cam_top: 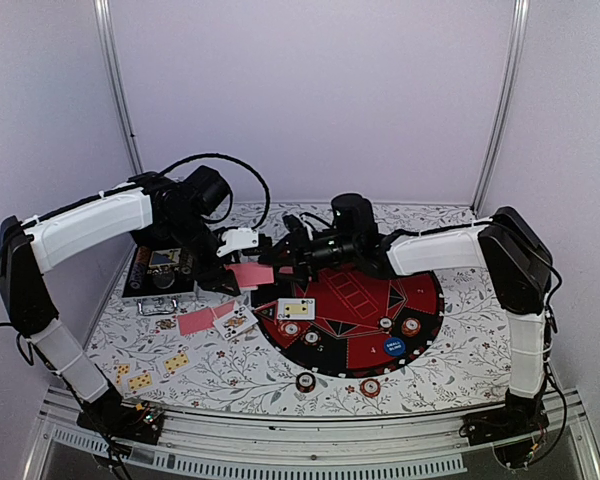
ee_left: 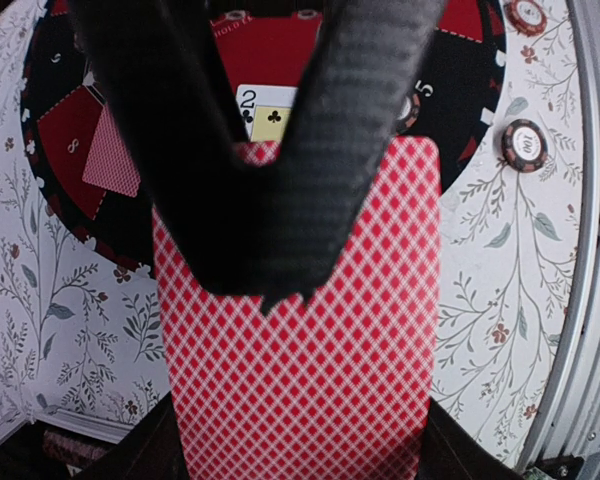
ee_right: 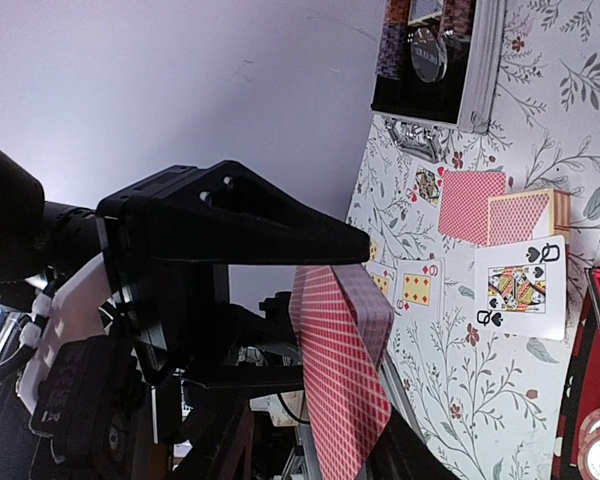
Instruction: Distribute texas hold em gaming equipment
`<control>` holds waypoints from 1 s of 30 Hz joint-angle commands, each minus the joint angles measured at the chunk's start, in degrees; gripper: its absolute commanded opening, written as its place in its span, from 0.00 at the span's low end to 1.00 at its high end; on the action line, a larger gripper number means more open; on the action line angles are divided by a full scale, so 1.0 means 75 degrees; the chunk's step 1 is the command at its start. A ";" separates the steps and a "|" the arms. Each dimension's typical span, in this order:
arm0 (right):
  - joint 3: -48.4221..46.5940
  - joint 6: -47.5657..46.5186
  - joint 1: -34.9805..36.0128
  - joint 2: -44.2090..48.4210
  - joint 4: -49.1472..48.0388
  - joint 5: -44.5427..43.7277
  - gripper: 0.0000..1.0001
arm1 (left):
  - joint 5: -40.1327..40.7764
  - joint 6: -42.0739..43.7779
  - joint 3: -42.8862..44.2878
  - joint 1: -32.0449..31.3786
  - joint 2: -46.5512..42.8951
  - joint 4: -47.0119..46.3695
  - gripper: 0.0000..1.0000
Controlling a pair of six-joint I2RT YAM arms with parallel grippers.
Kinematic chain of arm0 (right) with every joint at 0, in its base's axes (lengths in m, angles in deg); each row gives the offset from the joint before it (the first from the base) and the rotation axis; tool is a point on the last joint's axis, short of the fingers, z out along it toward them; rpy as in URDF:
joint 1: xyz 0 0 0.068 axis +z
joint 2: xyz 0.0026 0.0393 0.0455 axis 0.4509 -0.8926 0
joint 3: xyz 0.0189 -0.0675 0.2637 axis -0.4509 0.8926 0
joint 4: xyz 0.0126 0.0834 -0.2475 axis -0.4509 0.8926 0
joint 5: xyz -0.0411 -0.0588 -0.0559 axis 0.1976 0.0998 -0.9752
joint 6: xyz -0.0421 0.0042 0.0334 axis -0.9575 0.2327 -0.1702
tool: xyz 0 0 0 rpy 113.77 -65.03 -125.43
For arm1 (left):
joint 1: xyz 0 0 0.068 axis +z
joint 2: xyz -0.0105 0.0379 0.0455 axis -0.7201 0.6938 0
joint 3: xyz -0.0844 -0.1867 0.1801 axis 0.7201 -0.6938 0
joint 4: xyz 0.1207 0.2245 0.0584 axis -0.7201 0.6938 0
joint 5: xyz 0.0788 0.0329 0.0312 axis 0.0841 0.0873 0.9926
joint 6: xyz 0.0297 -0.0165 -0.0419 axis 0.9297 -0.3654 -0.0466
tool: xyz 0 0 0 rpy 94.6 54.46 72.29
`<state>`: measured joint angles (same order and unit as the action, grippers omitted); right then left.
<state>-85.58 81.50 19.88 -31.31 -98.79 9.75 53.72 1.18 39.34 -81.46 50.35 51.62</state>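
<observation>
Top external: floral table point(cam_top: 450, 372) w/ black-red mat point(cam_top: 425, 300) is enclosed by white walls point(cam_top: 310, 100). A red-backed card point(cam_top: 251, 274) is pinched by left gripper point(cam_top: 242, 262) above mat's left edge. Right gripper point(cam_top: 280, 264) is seen just beside it; jaw state there can't be told.

Round black-and-red mat point(cam_top: 425, 305), open silver case point(cam_top: 145, 288), floral tablecloth point(cam_top: 460, 350)

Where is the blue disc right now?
In the overhead view, the blue disc lies on the round mat's near right part, beside a poker chip.
</observation>
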 commanded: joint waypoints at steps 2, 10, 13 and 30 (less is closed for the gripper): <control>-0.0462 0.0113 0.0128 -0.0425 -0.0147 0.0186 0.35 | -0.0075 0.0034 0.0109 0.0079 -0.0086 -0.0037 0.47; -0.0153 0.0096 -0.0101 -0.0196 -0.0152 0.0147 0.01 | -0.0006 0.0046 0.0075 0.0079 -0.0108 -0.0014 0.47; 0.0233 0.0007 -0.0377 0.0157 -0.0164 0.0150 0.00 | 0.0009 0.0058 0.0068 0.0079 -0.0108 -0.0019 0.47; 0.1892 -0.1823 -0.3335 0.1477 0.1634 0.0085 0.00 | 0.0027 0.0047 0.0086 0.0075 -0.0149 0.0069 0.47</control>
<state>-71.87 75.77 1.43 -22.89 -94.31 11.71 54.38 1.18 39.36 -81.40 50.32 51.68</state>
